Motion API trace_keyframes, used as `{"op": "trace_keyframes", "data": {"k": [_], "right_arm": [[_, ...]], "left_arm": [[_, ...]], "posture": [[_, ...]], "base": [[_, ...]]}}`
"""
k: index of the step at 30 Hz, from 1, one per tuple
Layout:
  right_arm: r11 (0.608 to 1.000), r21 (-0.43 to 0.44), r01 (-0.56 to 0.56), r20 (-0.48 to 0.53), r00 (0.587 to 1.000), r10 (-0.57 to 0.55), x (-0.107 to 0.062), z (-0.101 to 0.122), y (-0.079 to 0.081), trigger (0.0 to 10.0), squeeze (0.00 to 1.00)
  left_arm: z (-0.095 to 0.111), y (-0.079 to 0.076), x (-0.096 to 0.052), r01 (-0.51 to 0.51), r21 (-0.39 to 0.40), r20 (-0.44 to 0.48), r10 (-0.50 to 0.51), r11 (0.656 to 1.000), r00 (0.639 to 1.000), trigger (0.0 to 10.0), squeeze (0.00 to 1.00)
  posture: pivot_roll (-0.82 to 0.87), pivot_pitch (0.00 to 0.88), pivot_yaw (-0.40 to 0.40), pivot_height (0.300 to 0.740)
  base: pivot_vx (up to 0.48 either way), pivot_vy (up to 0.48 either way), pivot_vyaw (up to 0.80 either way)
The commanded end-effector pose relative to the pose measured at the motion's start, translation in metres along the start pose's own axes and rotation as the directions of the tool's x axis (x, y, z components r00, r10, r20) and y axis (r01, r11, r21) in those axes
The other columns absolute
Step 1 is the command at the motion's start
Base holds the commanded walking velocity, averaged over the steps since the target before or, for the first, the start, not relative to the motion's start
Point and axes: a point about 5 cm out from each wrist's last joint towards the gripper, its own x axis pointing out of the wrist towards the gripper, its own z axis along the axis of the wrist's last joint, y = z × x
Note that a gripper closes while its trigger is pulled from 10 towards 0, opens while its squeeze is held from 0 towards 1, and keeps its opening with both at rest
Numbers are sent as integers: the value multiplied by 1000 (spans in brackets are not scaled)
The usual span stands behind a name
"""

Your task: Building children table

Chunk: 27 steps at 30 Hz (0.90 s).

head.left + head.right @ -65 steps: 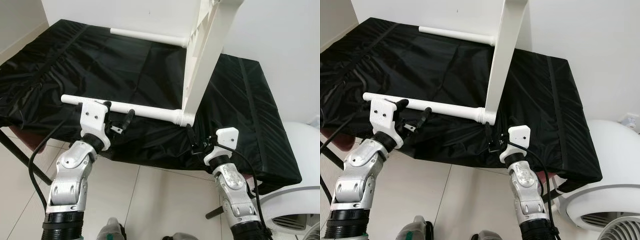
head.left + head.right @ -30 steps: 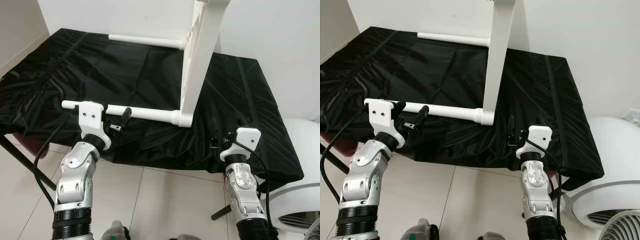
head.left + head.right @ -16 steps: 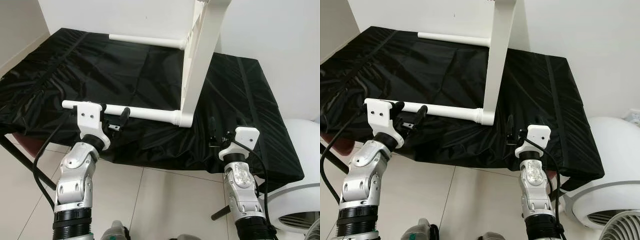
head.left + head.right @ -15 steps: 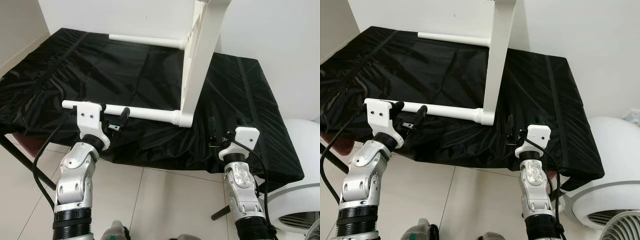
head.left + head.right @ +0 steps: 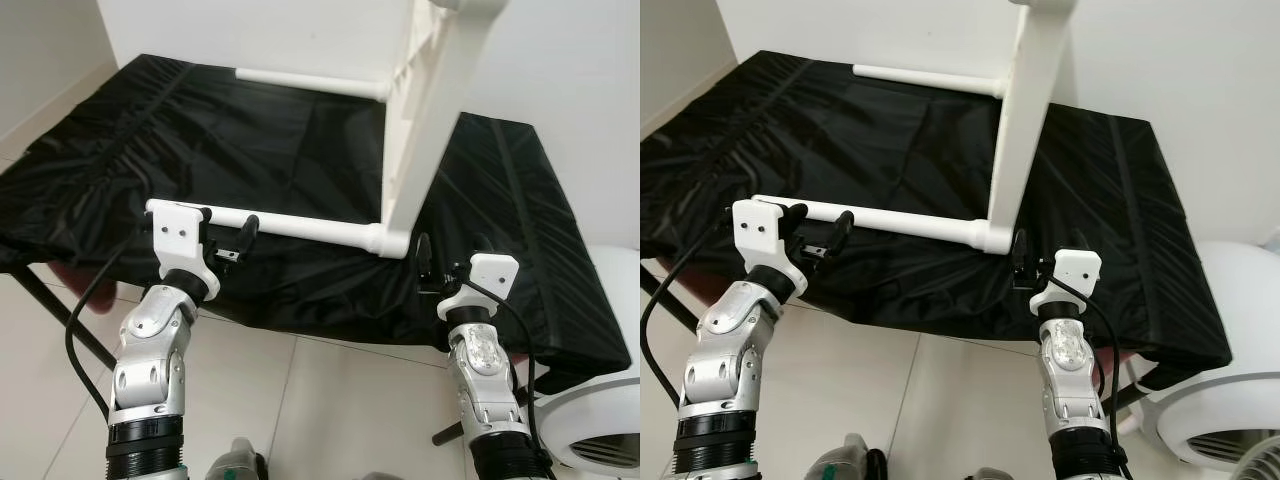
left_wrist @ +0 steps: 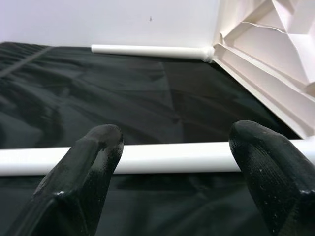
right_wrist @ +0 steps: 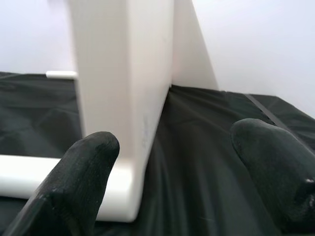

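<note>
1. Left gripper fingers are spread, nothing is pinched; the near white leg is seen running across just beyond the two tips, in the gap between them.
2. Right gripper fingers are also spread, nothing is gripped. The tabletop edge is framed between them in the right wrist view, close ahead; contact cannot be told.
3. The white children's table is stood on its side on a surface covered with black cloth, with the top upright and its ribbed underside facing the robot's left.
4. Two round white legs are seen projecting horizontally from the top toward the robot's left: the near white leg at the front edge of the cloth, the far leg at the back by the wall.
5. The left gripper is placed at the free end of the near leg, with its white wrist mount in front of the leg tip.
6. The right gripper is placed just beside the lower near corner of the tabletop, where the near leg joins it, pointing up past the cloth's front edge.
7. Both silver arms are raised from below the cloth's front edge, well apart from each other.
8. A white round appliance is seen on the tiled floor at the robot's right.
</note>
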Motion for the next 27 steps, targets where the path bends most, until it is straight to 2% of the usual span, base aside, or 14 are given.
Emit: {"op": "trace_keyframes", "data": {"k": [1, 21, 27], "right_arm": [[1000, -10, 12, -10, 1000, -12, -2, -3, -4, 10000, 0], [1000, -10, 12, -9, 1000, -12, -1, -4, -3, 10000, 0], [1000, -9, 11, -8, 1000, -11, -1, -4, -3, 10000, 0]], "left_arm": [[0, 5, 2, -150, -2, -9, 150, 989, 989, 10000, 0], [0, 3, 3, -147, -7, -12, 147, 989, 989, 10000, 0], [2, 3, 3, -146, 5, 1, 146, 989, 989, 10000, 0]], "posture": [[-5, 0, -19, 740], [-3, 0, -20, 740], [-2, 0, -21, 740]], "base": [[0, 296, 0], [0, 295, 0], [0, 0, 0]]}}
